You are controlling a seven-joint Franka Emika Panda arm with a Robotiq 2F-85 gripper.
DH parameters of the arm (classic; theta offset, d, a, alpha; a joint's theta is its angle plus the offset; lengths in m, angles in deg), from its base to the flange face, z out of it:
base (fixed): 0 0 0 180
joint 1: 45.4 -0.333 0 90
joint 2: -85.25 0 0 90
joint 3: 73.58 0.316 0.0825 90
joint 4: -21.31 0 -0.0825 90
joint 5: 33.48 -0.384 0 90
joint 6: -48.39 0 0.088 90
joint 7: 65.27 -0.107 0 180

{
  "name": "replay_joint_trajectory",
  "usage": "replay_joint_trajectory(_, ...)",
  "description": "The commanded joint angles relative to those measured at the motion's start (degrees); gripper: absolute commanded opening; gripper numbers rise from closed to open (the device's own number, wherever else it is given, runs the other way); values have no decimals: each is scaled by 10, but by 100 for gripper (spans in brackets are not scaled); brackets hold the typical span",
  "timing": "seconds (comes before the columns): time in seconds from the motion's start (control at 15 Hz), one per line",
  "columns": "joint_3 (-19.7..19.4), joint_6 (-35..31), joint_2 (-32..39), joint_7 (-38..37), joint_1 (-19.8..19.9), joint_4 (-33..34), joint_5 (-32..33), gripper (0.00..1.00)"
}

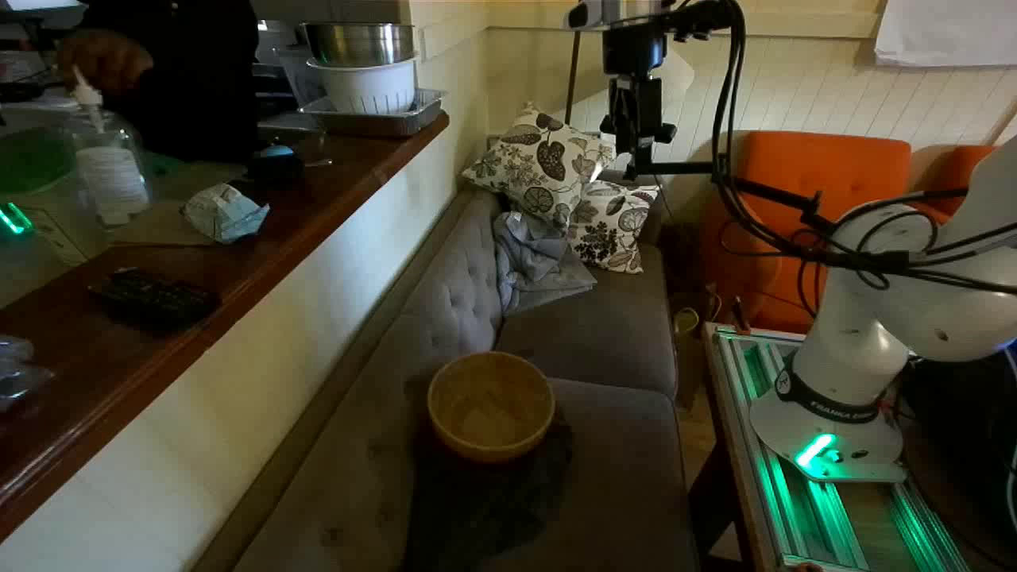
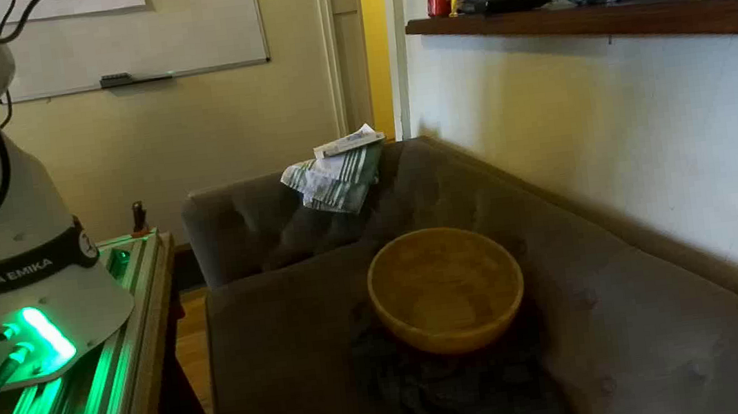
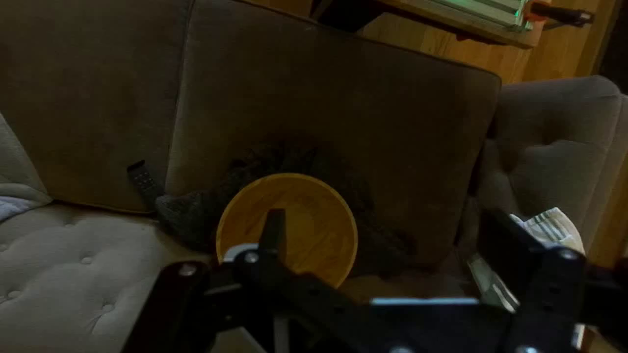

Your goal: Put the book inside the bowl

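The tan wooden bowl [image 1: 486, 453] stands upright on a dark cloth on the sofa; it also shows in an exterior view [image 2: 457, 341] and in the wrist view [image 3: 324, 225]. I see nothing inside it. The whitish book [image 2: 349, 142] lies on a striped cloth on top of the sofa's end arm; it is out of frame in an exterior view and I cannot make it out in the wrist view. My gripper [image 3: 385, 220] is open and empty, high above the sofa, with one finger over the bowl and one toward the striped cloth. It hangs in an exterior view [image 1: 636, 163].
The sofa [image 1: 612, 334] runs between the wall with the wooden counter [image 1: 349, 191] and the robot's table [image 2: 148, 343]. Patterned pillows [image 1: 548, 163] and a grey cloth [image 1: 532, 262] lie at one end. The striped cloth [image 2: 338, 183] hangs over the other end's arm.
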Motion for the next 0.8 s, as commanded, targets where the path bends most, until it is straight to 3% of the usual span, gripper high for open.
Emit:
replay_joint_trajectory(0.0,7,1,2,3,10,1,-3,100)
replay_joint_trajectory(0.73,11,-12,1,-11,5,-10,-23,100)
